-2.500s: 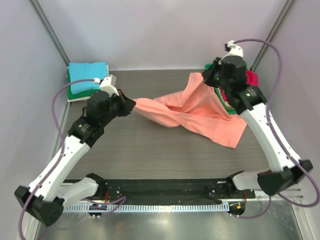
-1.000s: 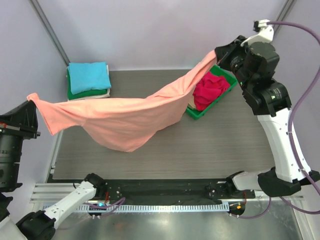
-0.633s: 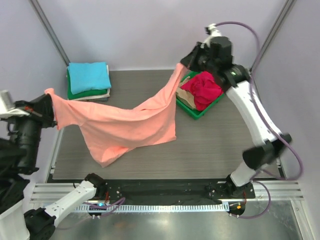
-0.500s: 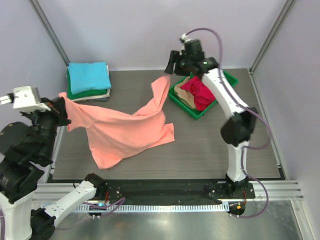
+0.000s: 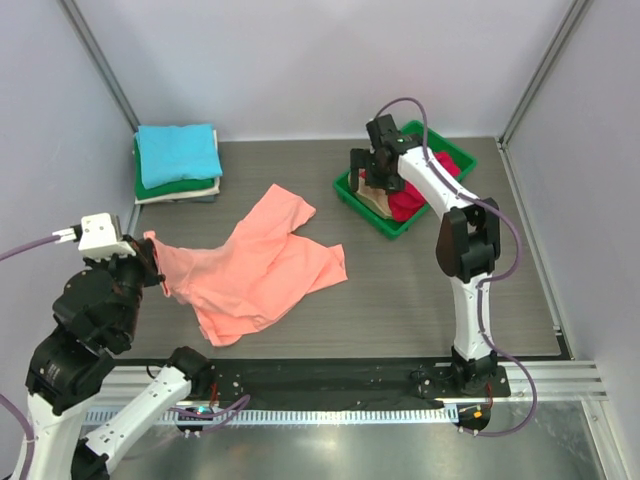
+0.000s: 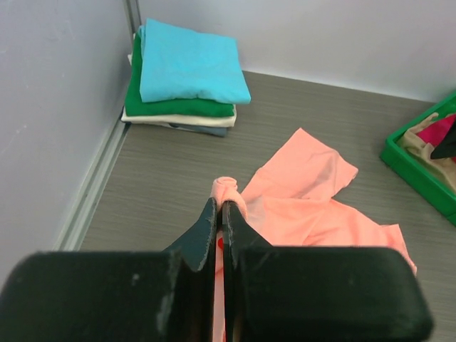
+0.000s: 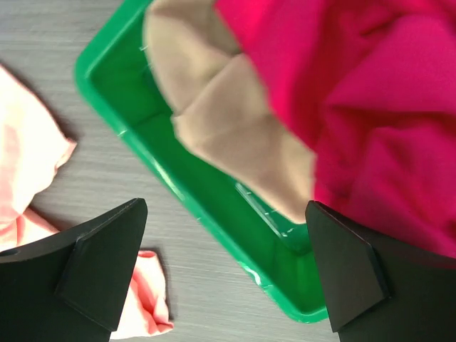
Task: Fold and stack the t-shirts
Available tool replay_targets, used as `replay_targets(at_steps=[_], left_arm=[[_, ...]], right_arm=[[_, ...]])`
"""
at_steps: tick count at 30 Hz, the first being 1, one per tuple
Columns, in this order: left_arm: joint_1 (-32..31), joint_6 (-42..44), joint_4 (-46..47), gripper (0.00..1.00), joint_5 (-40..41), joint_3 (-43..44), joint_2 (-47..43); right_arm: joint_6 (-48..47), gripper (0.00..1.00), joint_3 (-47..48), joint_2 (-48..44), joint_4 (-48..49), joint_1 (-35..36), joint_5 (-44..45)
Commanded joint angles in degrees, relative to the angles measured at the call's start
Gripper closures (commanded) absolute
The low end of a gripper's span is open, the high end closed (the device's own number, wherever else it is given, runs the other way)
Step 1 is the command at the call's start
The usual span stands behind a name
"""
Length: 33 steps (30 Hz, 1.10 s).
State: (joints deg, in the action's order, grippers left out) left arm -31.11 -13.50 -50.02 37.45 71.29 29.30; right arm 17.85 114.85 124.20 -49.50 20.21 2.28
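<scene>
Grey counter [image 5: 430, 290], walled cell: the salmon shirt [image 5: 262, 265] lies crumpled left of centre, one edge pinched in the left jaws; right jaws gape above the tray [image 7: 128, 85]. Laying-out step; next, likely, spreading it flat.

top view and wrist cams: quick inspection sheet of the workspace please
surface: dark woodgrain table
job's things: salmon shirt lying crumpled left of centre; folded stack, turquoise on top, far-left corner; red shirt and beige shirt in the tray
clutter: green tray, far right of centre
grippers: left tool shut on the salmon shirt's edge; right tool open over the tray, empty
cables: purple cables loop off both wrists
surroundings: plain grey walls, metal corner posts
</scene>
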Motion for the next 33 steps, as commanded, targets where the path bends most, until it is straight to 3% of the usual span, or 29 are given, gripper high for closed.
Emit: replay_targets(at_steps=[1,5,8,9,12,15,22,27,29,33], left_arm=[[-0.2,-1.6,2.9,1.00,0.7,-2.3,-0.3],[-0.2,-1.5,3.3,1.00,0.6,-4.4,-1.0],[-0.2,-1.5,3.8,1.00,0.5,-6.2,-2.0],[-0.2,-1.5,3.9,1.00,0.3,-6.5,-2.1],[-0.1,-1.6,3.7,1.00,0.0,-7.4,-2.8],[-0.2,-1.8,3.8,1.00,-0.5,-8.0,-3.0],[-0.2,-1.7,4.5,1.00,-3.8,-9.8,-3.1],[-0.1,-1.3,4.1,1.00,-6.0,-10.1,-2.8],[-0.2,-1.2,4.1,1.00,-6.2,-10.2,-3.3],[-0.2,-1.6,4.2,1.00,-7.0,-10.2,-4.2]], right_arm=[[-3.0,0.00,0.9,-0.8,0.7,4.8,0.7],[-3.7,0.05,-3.0,0.8,1.1,6.2,0.1],[-4.4,0.14,-6.4,0.3,2.0,7.1,0.2],[-4.7,0.25,-7.3,0.0,2.1,7.2,1.4],[-5.4,0.44,-12.4,-2.1,2.5,7.1,8.1],[-5.2,0.54,-19.4,-4.9,2.7,5.6,10.5],[1.2,0.54,-37.9,-15.6,9.5,-7.9,13.2],[5.6,0.48,-40.3,-21.6,11.1,-18.2,18.1],[6.7,0.35,-39.3,-23.6,10.9,-19.1,18.8],[7.7,0.30,-37.9,-29.1,9.5,-18.4,14.3]])
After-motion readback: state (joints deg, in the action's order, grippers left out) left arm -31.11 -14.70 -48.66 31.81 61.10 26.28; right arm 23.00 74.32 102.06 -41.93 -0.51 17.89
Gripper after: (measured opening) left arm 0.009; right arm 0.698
